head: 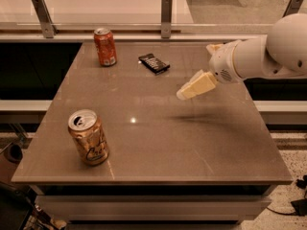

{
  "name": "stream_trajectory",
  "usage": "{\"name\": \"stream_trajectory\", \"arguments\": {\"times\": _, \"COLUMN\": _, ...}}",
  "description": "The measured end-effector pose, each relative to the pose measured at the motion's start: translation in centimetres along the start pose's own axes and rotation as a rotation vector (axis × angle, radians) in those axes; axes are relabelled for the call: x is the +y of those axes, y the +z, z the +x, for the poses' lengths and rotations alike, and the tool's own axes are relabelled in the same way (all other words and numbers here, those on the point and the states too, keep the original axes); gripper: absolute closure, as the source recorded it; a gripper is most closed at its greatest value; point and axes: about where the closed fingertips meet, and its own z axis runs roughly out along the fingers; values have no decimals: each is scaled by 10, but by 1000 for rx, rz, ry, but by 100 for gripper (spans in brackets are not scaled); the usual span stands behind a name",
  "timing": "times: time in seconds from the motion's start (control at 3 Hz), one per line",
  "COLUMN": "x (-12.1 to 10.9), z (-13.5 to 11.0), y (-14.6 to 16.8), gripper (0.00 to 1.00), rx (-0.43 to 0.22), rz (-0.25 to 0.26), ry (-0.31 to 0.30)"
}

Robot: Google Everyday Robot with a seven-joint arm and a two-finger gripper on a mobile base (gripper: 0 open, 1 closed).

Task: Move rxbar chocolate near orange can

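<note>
Brown-grey table [158, 143], smooth and slightly reflective, fills most of the view. A pale counter lies behind it, edged by a rail on upright metal posts [166, 16]. Speckled floor shows at the right.

Item 1: the rxbar chocolate [154, 63] lies flat on the far part of the table, a little right of centre and set at an angle. Its wrapper is black with pale stripes of lettering; no word can be read.

Item 2: the orange can [88, 138] stands upright near the front left corner, well apart from the bar. Its body is golden-orange with dark cursive script on the side; the script cannot be made out. The silver top has an open mouth.

Item 3: a red-orange can [105, 47] stands upright at the far left, near the bar and to its left. It carries a pale label patch, illegible.

Item 4: the white arm [259, 56] enters from the right. The cream-coloured gripper [181, 95] hangs above the table, right of centre and pointing down to the left. It is near the bar but not touching it, and its shadow falls on the surface below. It is open.
</note>
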Motion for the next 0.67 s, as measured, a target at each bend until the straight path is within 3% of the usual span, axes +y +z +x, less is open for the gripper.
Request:
{"name": "stream_trajectory", "arguments": {"times": 0.33, "x": -11, "z": 1, "y": 22, "gripper": 0, "rx": -85, "rz": 16, "ry": 52}}
{"name": "stream_trajectory", "arguments": {"times": 0.67, "x": -22, "z": -10, "y": 37, "gripper": 0, "rx": -125, "rz": 18, "ry": 98}}
